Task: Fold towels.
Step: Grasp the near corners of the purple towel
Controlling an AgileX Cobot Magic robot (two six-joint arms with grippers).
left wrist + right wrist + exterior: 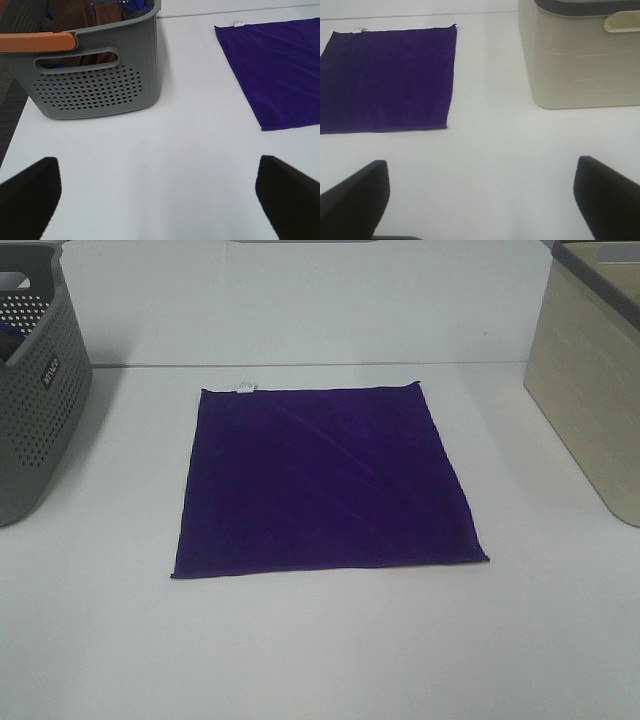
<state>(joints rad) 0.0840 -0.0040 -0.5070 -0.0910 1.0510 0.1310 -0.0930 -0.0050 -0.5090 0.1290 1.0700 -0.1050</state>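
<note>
1. At table (320,660) centre: purple towel (325,480) lies spread flat and unfolded, with a white tag (246,388) on its 12 o'clock edge near the 11 o'clock corner.
2. Grey perforated basket (35,390) sits at 9-10 o'clock from the towel, well apart. It has an orange handle (37,41) and holds brown cloth (75,15) plus something blue (132,5), possibly more fabric; the view is cropped.
3. Beige bin (590,390) sits at 2-3 o'clock from the towel, apart. Dark rim, inside not visible.
4. Left gripper (160,197): released, fingers spread wide, empty, above table between basket and towel.
5. Right gripper (481,200): released, empty, above table between towel and bin.
</note>
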